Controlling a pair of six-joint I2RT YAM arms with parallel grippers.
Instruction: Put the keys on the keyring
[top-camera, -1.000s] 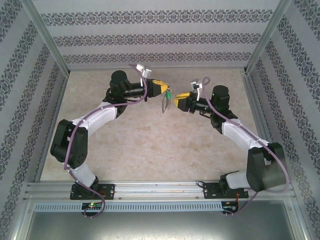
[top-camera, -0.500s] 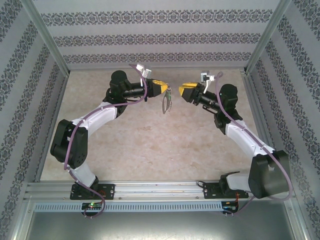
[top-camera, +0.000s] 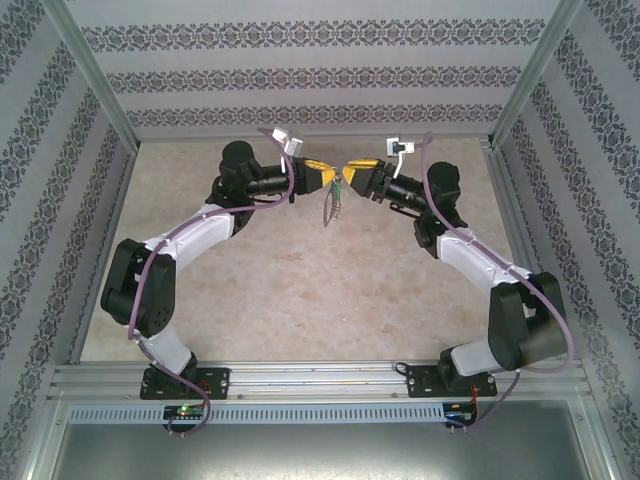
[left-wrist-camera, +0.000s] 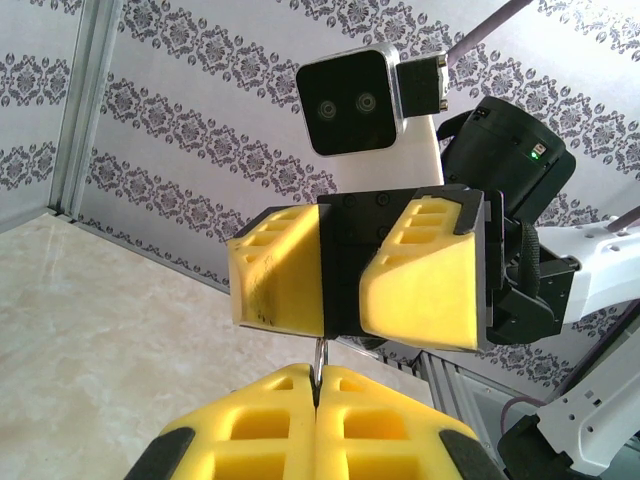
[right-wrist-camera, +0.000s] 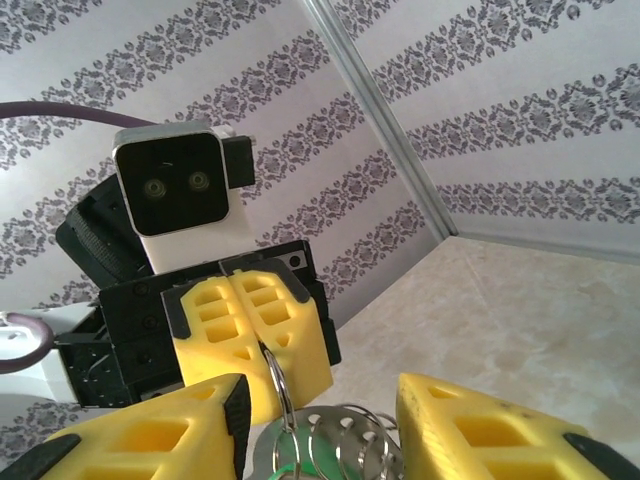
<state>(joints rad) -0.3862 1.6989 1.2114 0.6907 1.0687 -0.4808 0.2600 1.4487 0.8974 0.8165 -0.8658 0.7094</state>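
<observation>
Just below the left gripper (top-camera: 326, 176), which is clamped shut on its wire, the keyring (top-camera: 330, 206) dangles. Right gripper (top-camera: 352, 177) faces the left one, fingers apart, keyring between them. Green key (right-wrist-camera: 290, 468) is mostly cut off, hard to make out.

**Three Cameras, One Meeting Point**

From above and behind the arm bases, we looked down over the whole table (top-camera: 300, 300) from far off. Each wrist camera sat just behind its own fingers, close in and looking nearly level. The left one faced the right gripper (left-wrist-camera: 340, 290) head-on, and the right one faced the left gripper (right-wrist-camera: 250, 335). All three views shared the far-middle spot where both grippers met at the keyring (right-wrist-camera: 345, 445).
</observation>
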